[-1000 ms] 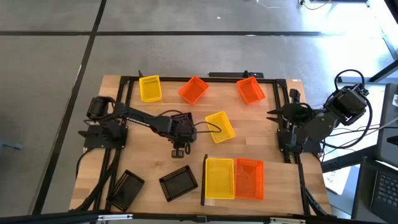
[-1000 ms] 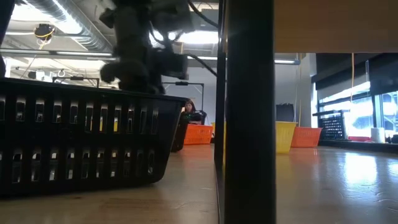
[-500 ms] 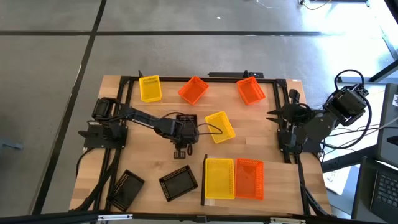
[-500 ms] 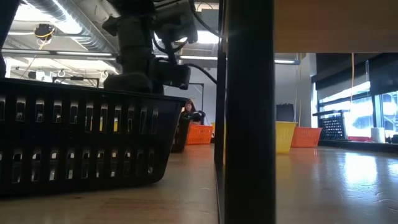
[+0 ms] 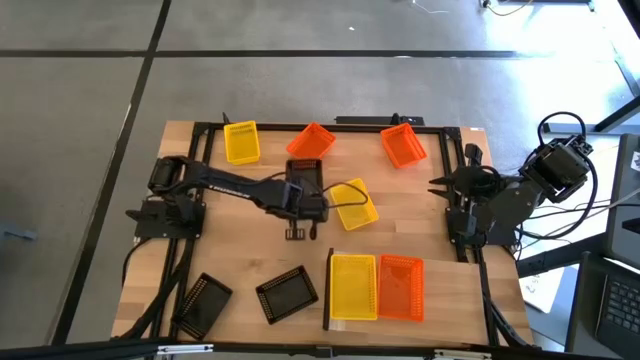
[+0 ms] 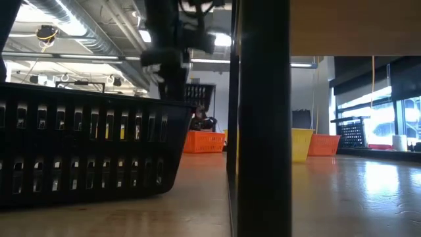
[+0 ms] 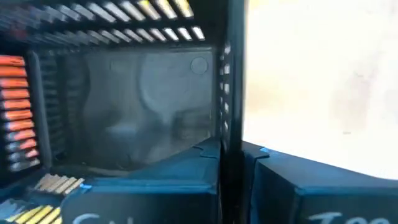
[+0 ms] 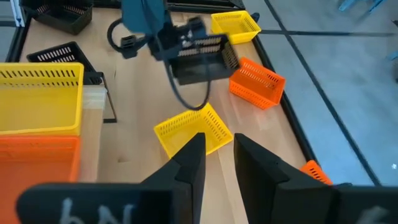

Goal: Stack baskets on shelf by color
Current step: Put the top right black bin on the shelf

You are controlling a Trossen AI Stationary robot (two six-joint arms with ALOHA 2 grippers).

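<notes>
Over the counter point(image 5: 250, 260), high view: three yellow baskets, three orange, three black. Left gripper point(image 5: 300, 196) near counter centre, clamped on a black basket point(image 5: 303, 172). Low view: that basket point(image 6: 197, 97) hangs clear of the counter. Right wrist view: right gripper point(image 8: 214, 163) parted, holding nothing, at the right edge.

Baskets point(image 5: 353, 286) — three yellow, three orange, three black — plus one shelf point(image 5: 328, 290) and two arms.

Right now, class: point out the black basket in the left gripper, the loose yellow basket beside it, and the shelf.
Black basket point(image 5: 304, 171), high view, its mesh wall.
Loose yellow basket point(image 5: 357, 205), high view, its floor.
Shelf point(image 5: 327, 290), high view, dark end piece.
</notes>
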